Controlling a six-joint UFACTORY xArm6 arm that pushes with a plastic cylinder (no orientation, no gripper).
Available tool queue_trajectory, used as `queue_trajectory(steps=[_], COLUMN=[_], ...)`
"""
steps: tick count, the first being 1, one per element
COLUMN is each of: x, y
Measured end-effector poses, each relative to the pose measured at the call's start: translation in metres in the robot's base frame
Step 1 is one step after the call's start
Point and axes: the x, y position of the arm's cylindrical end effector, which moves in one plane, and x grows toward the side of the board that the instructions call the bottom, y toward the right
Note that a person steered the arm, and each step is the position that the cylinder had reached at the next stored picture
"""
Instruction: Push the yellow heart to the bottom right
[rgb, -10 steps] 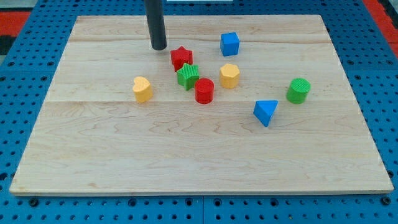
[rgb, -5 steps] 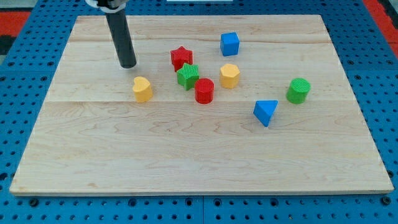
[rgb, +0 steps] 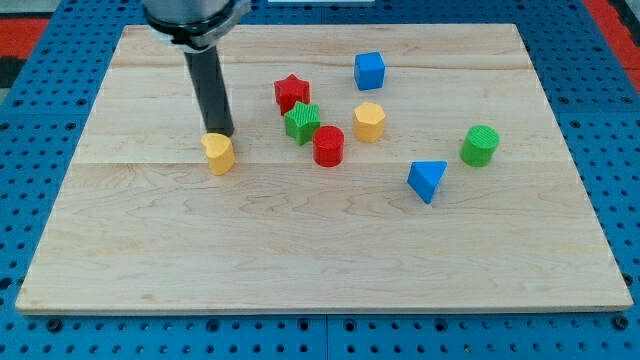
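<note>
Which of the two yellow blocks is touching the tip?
The yellow heart at the view's left: my tip rests against its top edge. The other yellow block sits apart, among the cluster.

One camera looks down at a slant from the board's (rgb: 300, 260) near edge, far enough back to see the whole board and the blue holed table (rgb: 620, 150) around it, with no other view.

tip (rgb: 222, 134) touching top edge of yellow heart (rgb: 218, 154) | red star (rgb: 292, 92), green star (rgb: 302, 123), red cylinder (rgb: 328, 146) clustered right of heart | blue triangle (rgb: 427, 180) toward lower right | all on board (rgb: 150, 260)
</note>
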Motion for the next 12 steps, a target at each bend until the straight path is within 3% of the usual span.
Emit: queue_trajectory(steps=[4,12], x=[0.055,0.128], y=[-0.009,0.110])
